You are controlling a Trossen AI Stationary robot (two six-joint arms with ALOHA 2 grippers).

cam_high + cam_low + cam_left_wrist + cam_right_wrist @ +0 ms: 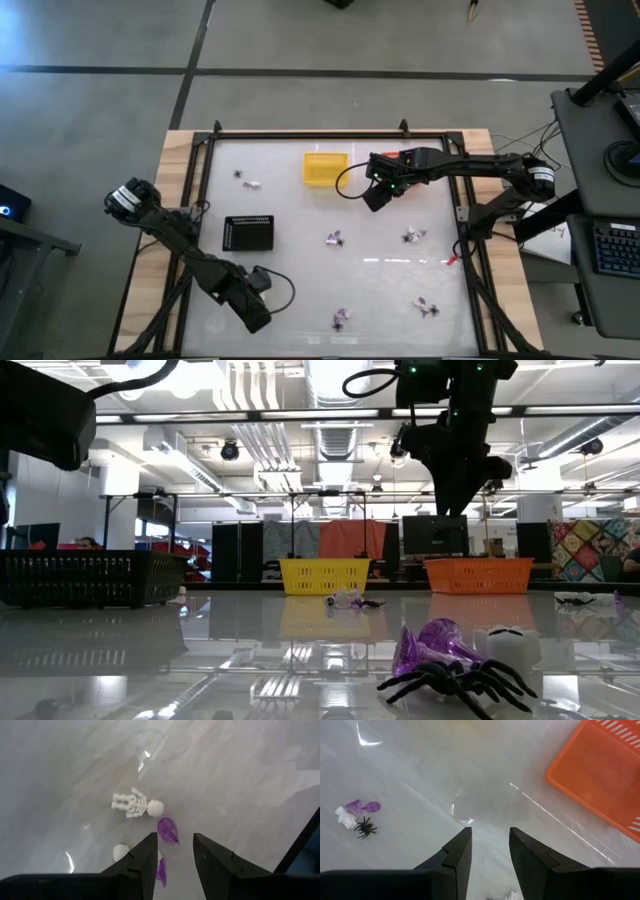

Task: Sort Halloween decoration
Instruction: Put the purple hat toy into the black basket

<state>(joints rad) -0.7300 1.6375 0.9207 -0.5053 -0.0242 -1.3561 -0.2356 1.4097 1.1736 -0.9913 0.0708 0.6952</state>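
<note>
the left gripper (174, 851) hangs with fingers spread and empty; a white skeleton (137, 805) and purple trinket (168, 830) lie on the worktop just ahead of the tips. i'd centre on one piece only, since they crowd together. the right gripper (489, 849) is also spread, empty, the orange basket (600, 775) off to one side.

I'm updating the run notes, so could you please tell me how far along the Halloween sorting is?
Nothing looks sorted yet: trinket clusters lie scattered over the table, and the yellow basket looks empty. Nothing is in hand: the left gripper hovers open over a white skeleton and purple pieces, and the right gripper hangs open beside the orange basket. All the sorting remains.
</note>
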